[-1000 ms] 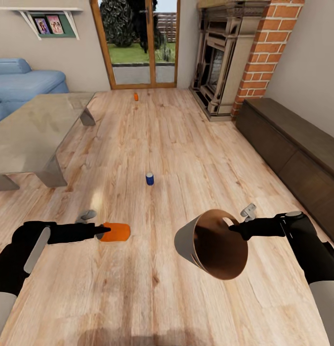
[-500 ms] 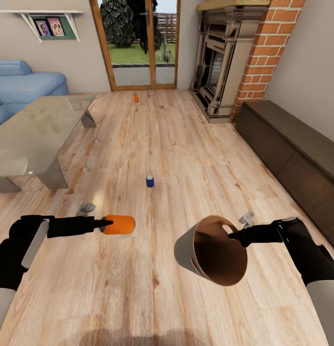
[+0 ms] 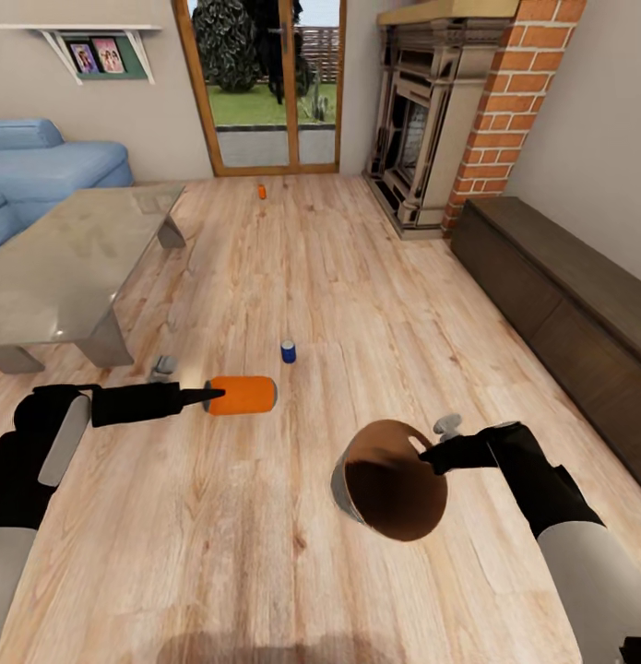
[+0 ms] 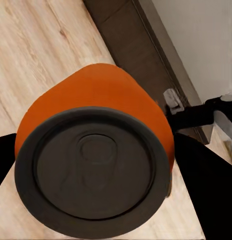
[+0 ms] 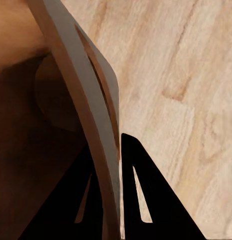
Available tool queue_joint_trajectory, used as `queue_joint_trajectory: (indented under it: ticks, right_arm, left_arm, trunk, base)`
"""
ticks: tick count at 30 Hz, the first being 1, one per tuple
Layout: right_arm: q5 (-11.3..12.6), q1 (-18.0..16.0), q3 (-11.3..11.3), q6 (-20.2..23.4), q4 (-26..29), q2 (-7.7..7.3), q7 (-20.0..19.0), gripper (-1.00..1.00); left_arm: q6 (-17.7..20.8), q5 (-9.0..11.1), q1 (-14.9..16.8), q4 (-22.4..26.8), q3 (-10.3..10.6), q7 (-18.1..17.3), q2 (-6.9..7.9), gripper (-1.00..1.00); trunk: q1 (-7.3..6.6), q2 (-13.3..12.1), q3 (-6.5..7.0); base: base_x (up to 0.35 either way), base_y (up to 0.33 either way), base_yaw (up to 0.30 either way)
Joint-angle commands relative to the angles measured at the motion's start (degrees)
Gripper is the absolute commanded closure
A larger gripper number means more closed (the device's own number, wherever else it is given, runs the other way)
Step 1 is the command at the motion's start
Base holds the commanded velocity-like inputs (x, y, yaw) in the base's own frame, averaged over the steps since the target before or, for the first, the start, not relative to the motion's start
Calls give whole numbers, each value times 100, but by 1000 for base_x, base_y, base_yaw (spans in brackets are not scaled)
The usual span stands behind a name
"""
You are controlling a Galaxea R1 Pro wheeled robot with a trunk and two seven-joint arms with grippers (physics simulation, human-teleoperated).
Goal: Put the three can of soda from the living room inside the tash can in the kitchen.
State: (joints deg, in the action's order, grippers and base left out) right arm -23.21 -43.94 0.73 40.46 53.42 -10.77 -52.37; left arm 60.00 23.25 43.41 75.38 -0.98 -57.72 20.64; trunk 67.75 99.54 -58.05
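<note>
My left gripper (image 3: 209, 397) is shut on an orange soda can (image 3: 243, 395), held on its side above the wood floor; the left wrist view looks at its grey top (image 4: 93, 170). My right gripper (image 3: 423, 451) is shut on the rim of the trash can (image 3: 391, 480), a tapered bucket tilted with its tan inside facing the camera; the right wrist view shows its wall (image 5: 85, 90) pinched between the fingers (image 5: 146, 195). A blue soda can (image 3: 288, 351) stands upright on the floor ahead. A second orange can (image 3: 261, 191) stands far off near the glass doors.
The glass-topped low table (image 3: 53, 267) is at the left with the blue sofa (image 3: 43, 166) behind it. A dark low cabinet (image 3: 560, 286) runs along the right wall. The brick fireplace (image 3: 449, 101) stands at the back right beside the wood-framed glass doors (image 3: 260, 83).
My left gripper has carried the orange can up and to the right. My right arm has drawn the bucket lower and slightly left, with its mouth tilting. The view shifted a little.
</note>
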Motion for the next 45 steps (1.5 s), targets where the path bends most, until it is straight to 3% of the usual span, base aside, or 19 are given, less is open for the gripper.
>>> queue_joint_trajectory:
  ticks: [1, 4, 8, 12, 14, 17, 18, 20, 21, 27, 28, 30, 32, 33, 37, 42, 45]
  right_arm:
    - [120, -44, -4, 109, -63, 82, 31, 100]
    - [47, -229, -48, 196, -210, 304, 379, 100]
    - [7, -336, -77, 244, -279, 429, 549, 100]
    - [-29, -381, -250, 322, -350, 592, 877, 100]
    - [-51, -390, -307, 574, -380, 762, 1258, 100]
    - [-56, -409, -364, 869, -407, 961, 1794, 100]
    - [-50, -439, -379, 1061, -454, 1050, 2068, 100]
    - [-48, -477, -383, 1187, -538, 1080, 2180, 100]
    - [-37, -603, -382, 1337, -702, 1110, 2311, 100]
    - [-20, -819, -381, 1520, -930, 1193, 2442, 100]
    - [-19, -831, -381, 1532, -943, 1205, 2448, 100]
    - [-18, -844, -379, 1544, -960, 1218, 2452, 100]
    - [-18, -849, -375, 1548, -967, 1222, 2452, 100]
    - [-15, -852, -376, 1551, -971, 1248, 2452, 100]
    - [-17, -853, -380, 1552, -974, 1279, 2455, 100]
    - [-17, -853, -382, 1550, -974, 1299, 2450, 100]
    - [-21, -853, -387, 1552, -973, 1337, 2455, 100]
  left_arm:
    - [0, 0, 10, -8, 3, 1, -8, 100]
    - [0, 53, 68, -26, 12, 2, -46, 100]
    - [0, 76, 201, -60, 17, 35, -102, 100]
    - [0, 55, 286, -148, 36, 83, -347, 100]
    - [0, 45, 299, -195, 125, 220, -488, 100]
    - [0, 41, 302, -224, 343, 442, -563, 100]
    - [0, 34, 302, -219, 492, 663, -578, 100]
    - [0, 36, 301, -212, 587, 802, -583, 100]
    - [0, 37, 302, -206, 732, 949, -590, 100]
    - [0, 32, 346, -192, 972, 1100, -604, 100]
    - [0, 31, 408, -200, 1095, 1111, -626, 100]
    - [0, 32, 545, -222, 1559, 1136, -716, 100]
    - [0, 35, 630, -232, 1829, 1164, -793, 100]
    - [0, 32, 693, -247, 2019, 1193, -976, 100]
    - [0, 30, 817, -394, 2193, 1276, -1318, 100]
    - [0, 40, 885, -560, 2328, 1307, -1446, 100]
    - [0, 32, 973, -783, 2637, 1328, -1550, 100]
  trunk:
    - [-24, -41, 19]
    - [-89, -162, 73]
    - [-177, -322, 145]
    - [-221, -402, 181]
    - [-221, -402, 181]
    - [-221, -402, 181]
    - [-221, -402, 181]
    - [-221, -402, 181]
    - [-221, -402, 181]
    - [-221, -402, 181]
    - [-221, -402, 181]
    - [-221, -402, 181]
    - [-221, -402, 181]
    - [-221, -402, 181]
    - [-221, -402, 181]
    - [-221, -402, 181]
    - [-221, -402, 181]
  base:
    - [0, 0, 0]
    - [0, 0, 0]
    - [0, 0, 0]
    - [0, 0, 0]
    - [0, 0, 0]
    - [0, 0, 0]
    - [0, 0, 0]
    - [0, 0, 0]
    - [0, 0, 0]
    - [0, 0, 0]
    - [0, 0, 0]
    - [0, 0, 0]
    - [0, 0, 0]
    - [0, 0, 0]
    - [0, 0, 0]
    - [0, 0, 0]
    - [0, 0, 0]
